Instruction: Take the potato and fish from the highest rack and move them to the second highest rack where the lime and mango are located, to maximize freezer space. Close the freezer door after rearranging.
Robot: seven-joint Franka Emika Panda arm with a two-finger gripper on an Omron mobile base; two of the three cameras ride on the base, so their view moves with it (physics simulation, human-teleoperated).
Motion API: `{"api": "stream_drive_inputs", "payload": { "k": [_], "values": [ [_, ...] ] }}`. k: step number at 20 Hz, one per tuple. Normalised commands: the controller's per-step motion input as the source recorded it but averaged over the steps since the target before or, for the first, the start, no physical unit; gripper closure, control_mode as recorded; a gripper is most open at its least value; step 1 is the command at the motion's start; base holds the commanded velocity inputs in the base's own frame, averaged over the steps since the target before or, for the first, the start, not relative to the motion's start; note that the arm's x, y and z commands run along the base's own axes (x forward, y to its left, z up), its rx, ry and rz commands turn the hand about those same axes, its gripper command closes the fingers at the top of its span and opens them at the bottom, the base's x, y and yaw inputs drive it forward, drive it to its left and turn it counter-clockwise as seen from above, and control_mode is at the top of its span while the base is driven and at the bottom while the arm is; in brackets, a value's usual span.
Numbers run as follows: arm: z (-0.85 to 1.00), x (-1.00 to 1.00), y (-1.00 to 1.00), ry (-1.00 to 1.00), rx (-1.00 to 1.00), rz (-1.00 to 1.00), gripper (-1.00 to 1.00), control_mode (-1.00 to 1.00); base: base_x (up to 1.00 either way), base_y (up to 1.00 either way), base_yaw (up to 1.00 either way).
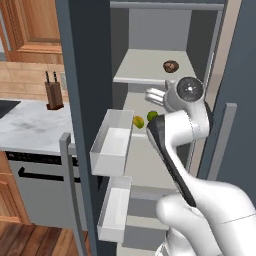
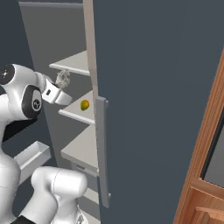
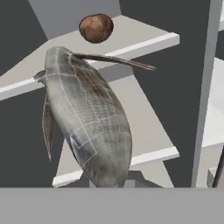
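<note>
Fish (image 3: pixel 87 122) looms close, apparently held; potato (image 3: pixel 96 28) on rack (image 3: pixel 148 37) beyond

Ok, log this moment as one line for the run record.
fish: held in jaws, off rack | potato: on top rack | lime, mango: second rack | freezer door: open

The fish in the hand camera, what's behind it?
Behind the fish sits the brown potato on the top rack. Lower, a second rack shows; the fish's body covers part of it.
</note>
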Motion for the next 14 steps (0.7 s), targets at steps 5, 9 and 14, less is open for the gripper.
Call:
{"api": "stream_drive_inputs", "payload": {
  "k": [5, 9, 14],
  "values": [
    [-0.30, -0.29, -0.01, 0.14, 0.00, 0.00, 1.00, -1.00, 0.00, 0.00, 0.00],
    [-0.18, 0.12, -0.01, 0.20, 0.00, 0.00, 1.00, -1.00, 0.00, 0.00, 0.00],
    [-0.19, 0.31, 0.00, 0.08, 0.00, 0.00, 1.00, -1.00, 0.00, 0.00, 0.00]
  ]
}}
